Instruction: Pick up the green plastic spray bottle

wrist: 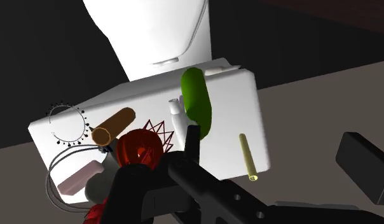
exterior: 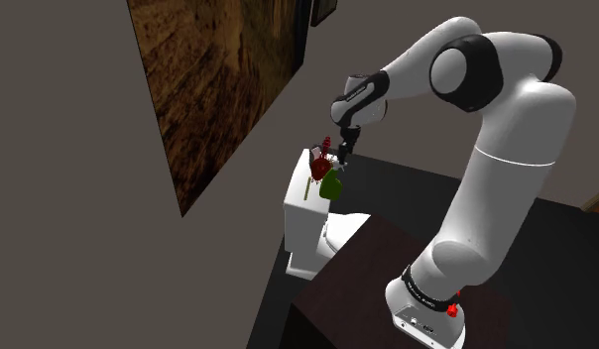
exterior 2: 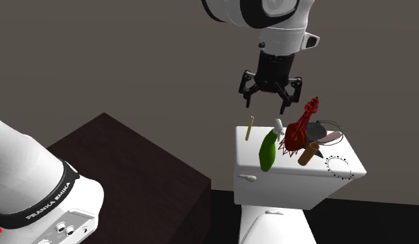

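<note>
Gripper (exterior 2: 266,107) wide apart above green spray bottle (exterior 2: 268,154); arm base (exterior 2: 35,181) (lettered "FRANKA EMIKA")

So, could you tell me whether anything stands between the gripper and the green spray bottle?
Nothing visible does: the open gripper hangs above the green bottle. A red spiky object lies close beside it, though.

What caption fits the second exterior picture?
Open gripper hangs above the green spray bottle lying on a toilet tank.
</note>
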Controlling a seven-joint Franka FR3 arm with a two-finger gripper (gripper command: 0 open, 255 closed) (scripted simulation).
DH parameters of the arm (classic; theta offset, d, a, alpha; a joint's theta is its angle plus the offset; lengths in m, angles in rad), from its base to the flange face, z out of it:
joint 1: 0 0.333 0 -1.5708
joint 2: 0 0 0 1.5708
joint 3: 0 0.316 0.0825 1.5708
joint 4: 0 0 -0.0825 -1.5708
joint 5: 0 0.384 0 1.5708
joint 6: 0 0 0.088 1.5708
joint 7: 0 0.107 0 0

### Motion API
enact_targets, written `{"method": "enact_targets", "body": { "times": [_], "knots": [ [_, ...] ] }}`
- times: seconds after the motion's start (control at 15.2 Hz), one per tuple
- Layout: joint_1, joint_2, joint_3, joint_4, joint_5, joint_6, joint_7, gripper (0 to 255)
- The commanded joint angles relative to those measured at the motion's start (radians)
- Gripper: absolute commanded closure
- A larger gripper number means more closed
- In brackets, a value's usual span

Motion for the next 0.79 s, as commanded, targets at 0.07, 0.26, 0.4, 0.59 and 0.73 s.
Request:
{"method": "enact_targets", "body": {
  "times": [0.07, 0.26, 0.4, 0.59, 0.73],
  "knots": [
    [-0.043, 0.125, 0.031, 0.096, 0.073, 0.035, -0.089, 0],
    [-0.093, 0.241, 0.068, 0.209, 0.126, 0.046, -0.162, 0],
    [-0.119, 0.298, 0.088, 0.27, 0.146, 0.047, -0.192, 0],
    [-0.126, 0.328, 0.097, 0.272, 0.157, 0.075, -0.196, 0],
    [-0.131, 0.349, 0.104, 0.274, 0.164, 0.094, -0.2, 0]
  ]
}}
